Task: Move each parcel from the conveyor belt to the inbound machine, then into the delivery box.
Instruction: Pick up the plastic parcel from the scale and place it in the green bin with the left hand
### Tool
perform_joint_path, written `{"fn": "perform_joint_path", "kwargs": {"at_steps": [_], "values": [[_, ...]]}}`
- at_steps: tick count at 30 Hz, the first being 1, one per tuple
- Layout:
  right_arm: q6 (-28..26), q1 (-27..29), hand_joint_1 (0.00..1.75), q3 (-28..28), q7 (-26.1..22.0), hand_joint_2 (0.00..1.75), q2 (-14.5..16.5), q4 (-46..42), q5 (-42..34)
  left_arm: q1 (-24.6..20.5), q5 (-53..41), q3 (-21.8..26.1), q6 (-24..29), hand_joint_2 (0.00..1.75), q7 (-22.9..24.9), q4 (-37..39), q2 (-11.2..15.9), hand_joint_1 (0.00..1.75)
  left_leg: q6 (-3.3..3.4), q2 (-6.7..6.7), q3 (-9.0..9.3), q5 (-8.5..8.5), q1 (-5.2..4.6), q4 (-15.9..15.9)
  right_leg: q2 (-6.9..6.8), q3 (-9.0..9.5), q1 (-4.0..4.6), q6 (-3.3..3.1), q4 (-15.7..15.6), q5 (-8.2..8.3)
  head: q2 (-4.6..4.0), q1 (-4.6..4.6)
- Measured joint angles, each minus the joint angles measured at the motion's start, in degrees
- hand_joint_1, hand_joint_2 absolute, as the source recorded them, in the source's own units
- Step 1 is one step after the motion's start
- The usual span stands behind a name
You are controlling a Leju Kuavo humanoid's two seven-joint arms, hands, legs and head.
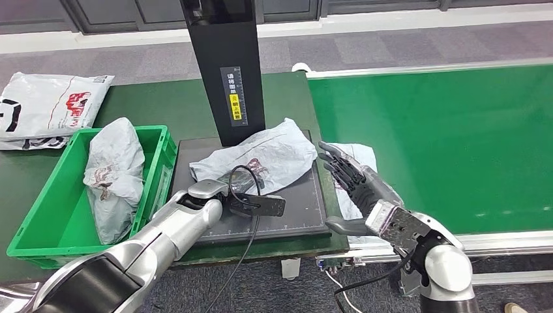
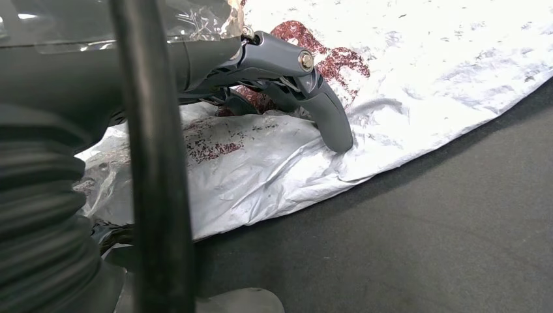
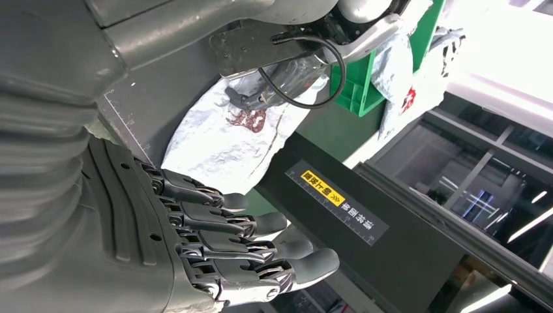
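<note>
The parcel [image 1: 261,156], a crumpled grey-white poly bag with a dark red print, lay on the flat black platform [image 1: 306,218] of the inbound machine, right at the foot of its upright black column [image 1: 225,65], one corner spilling toward the conveyor side. And there was the left hand [image 1: 251,202], down on the bag's near edge! In the left wrist view a grey finger [image 2: 329,114] curved over and pressed its tip into the plastic; whether the hand actually had the bag clamped, I could not tell, since the rest of its fingers were hidden from me. A black cable [image 1: 244,241] looped off that wrist and hung down past the table edge.

Over on the other side the right hand [image 1: 355,179] hovered just beside the platform's corner, palm turned toward the parcel, fingers stretched out and apart, nothing in them. Beneath it a second pale parcel [image 1: 355,160] sat at the end of the green conveyor belt [image 1: 443,137].

To the left of the machine stood the green delivery box [image 1: 49,215], touching the platform's edge, and already inside it lay a grey bag [image 1: 114,173], bunched up lengthwise. Further back on the dark green table [image 1: 169,98] rested a flat white bag [image 1: 49,104] with red and black lettering, right up against the box's back corner.
</note>
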Motion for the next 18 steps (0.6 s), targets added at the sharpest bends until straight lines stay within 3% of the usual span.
{"fn": "perform_joint_path", "kwargs": {"at_steps": [9, 16, 18], "values": [[-0.01, 0.5, 0.0, 0.0, 0.64, 1.75, 0.0, -0.03, 0.16, -0.05, 0.18, 0.0, 1.66, 1.75, -0.19, -0.04, -0.09, 1.75, -0.04, 0.0, 0.23, -0.11, 0.0, 0.01, 0.01, 0.21, -0.02, 0.04, -0.01, -0.17, 0.0, 0.0], [-0.01, 1.53, 0.0, -0.01, 0.81, 1.75, 0.0, -0.74, 0.58, -0.05, 2.33, 0.05, 6.37, 1.75, -1.56, -0.97, -0.08, 1.75, -0.25, 0.01, 0.56, 0.08, -0.01, 0.08, 0.01, 0.02, -0.01, 0.01, 0.01, -0.12, 0.0, 0.0], [-0.01, 2.09, 0.0, -0.07, 0.96, 1.75, 0.0, -1.48, 0.89, 0.09, 3.68, 0.3, 7.76, 1.75, -2.4, -1.87, 0.04, 0.87, -0.27, 0.01, 0.43, 0.13, -0.01, 0.11, 0.02, -0.15, 0.01, 0.0, 0.02, -0.07, 0.0, 0.0]]}}
